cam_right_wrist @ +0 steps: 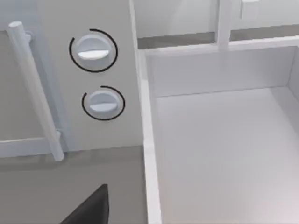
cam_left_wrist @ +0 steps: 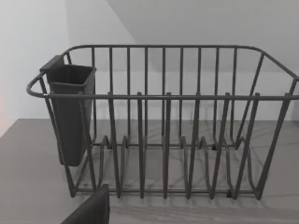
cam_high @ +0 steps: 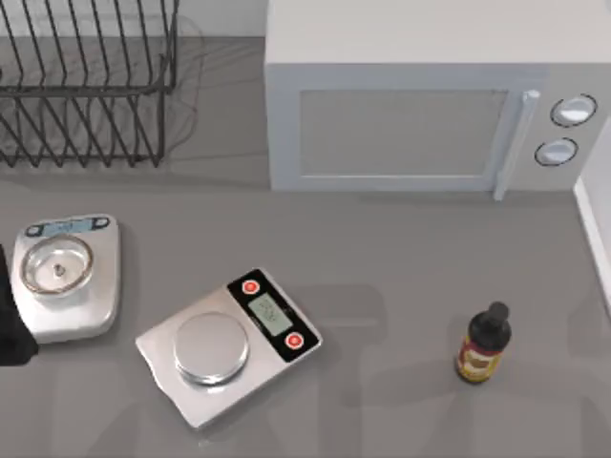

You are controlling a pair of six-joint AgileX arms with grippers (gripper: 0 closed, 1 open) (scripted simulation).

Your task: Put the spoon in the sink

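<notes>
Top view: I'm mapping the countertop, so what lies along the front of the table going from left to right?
Scale with a bowl-shaped pan → flat scale with red buttons → dark bottle → white sink edge.

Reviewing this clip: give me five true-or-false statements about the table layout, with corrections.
1. Two kitchen scales sit on the table. True: a white scale at the left and a silver scale near the middle.
2. The bottle lies on its side. False: it stands upright.
3. The microwave door is shut. True.
4. The dish rack holds plates. False: its slots are bare.
5. A spoon lies in the sink. False: its basin shows nothing inside.
</notes>
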